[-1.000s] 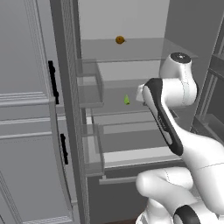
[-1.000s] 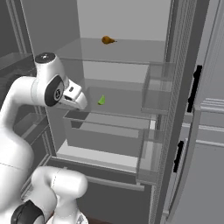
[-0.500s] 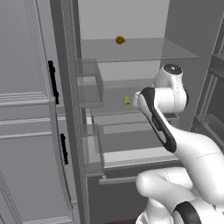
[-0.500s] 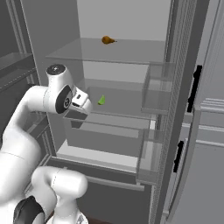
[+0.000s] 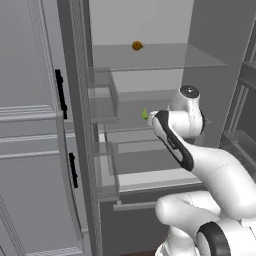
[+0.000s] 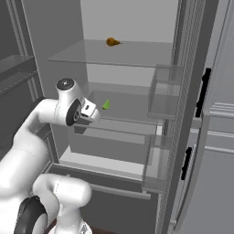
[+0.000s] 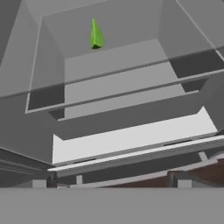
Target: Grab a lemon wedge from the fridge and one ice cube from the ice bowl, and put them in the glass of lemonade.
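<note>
Since a second ago the arm's upper joint has been sinking from above the middle shelf level down to it, and the wrist has been pushing closer to the lemon wedge [image 5: 144, 114].

At the far left in the left base view, light-grey panelled cabinets [image 5: 30, 140] with black handles are standing beside the open fridge [image 5: 150, 90]. Door bins [image 5: 102, 100] are hanging just right of them. A small orange-brown pear [image 5: 136, 46] is sitting on the upper glass shelf [image 5: 150, 55]. Below it, the wedge is resting on the middle glass shelf [image 6: 132, 103], looking yellow-green and pointing upward, near the shelf's left part. In the right base view the wedge [image 6: 106, 105] is sitting just right of the wrist, apart from it.

The gripper's fingers are not visible in either base view, hidden behind the wrist, so I cannot tell how far the claw is parted, and nothing is seen held. The hand view is looking down and into the fridge, with the wedge [image 7: 96, 35] standing on the shelf well ahead, above a pale drawer front [image 7: 131, 135].

The arm is rising from the base, bending at a dark-banded elbow, and reaching forward with the forearm angled up toward the middle shelf.
</note>
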You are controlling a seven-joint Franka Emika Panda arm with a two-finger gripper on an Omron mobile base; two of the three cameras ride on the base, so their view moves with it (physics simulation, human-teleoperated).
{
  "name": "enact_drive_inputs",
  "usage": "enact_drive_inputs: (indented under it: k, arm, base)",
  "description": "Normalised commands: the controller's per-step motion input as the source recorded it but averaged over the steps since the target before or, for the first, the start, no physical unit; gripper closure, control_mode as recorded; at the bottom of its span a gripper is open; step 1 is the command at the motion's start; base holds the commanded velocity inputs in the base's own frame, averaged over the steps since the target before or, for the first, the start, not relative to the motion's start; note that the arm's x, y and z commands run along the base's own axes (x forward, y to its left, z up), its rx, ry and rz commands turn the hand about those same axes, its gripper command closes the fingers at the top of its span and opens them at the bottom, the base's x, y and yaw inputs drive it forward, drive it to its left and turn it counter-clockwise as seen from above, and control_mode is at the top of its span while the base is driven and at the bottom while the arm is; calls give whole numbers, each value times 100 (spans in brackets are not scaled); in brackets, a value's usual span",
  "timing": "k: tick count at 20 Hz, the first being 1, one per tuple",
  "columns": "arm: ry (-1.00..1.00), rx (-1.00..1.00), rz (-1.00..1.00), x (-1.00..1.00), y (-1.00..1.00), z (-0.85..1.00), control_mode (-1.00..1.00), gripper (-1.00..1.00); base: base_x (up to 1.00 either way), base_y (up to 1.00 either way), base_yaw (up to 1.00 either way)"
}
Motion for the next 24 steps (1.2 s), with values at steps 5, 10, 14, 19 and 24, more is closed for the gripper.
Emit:
enact_drive_inputs:
  k: [5, 10, 14, 19, 24]
  arm:
    - [3, 0, 0, 91, 7, 4, -100, -100]
    - [3, 0, 1, 90, 0, 0, -100, -100]
    - [5, 0, 3, 78, 0, 0, -100, -100]
    - [9, -1, 4, 31, 0, -12, -100, -100]
    - [4, -3, 0, 22, 0, -23, -100, -100]
  base:
    - [0, 0, 0]
    - [0, 0, 0]
    - [0, 0, 0]
    - [0, 0, 0]
    - [0, 0, 0]
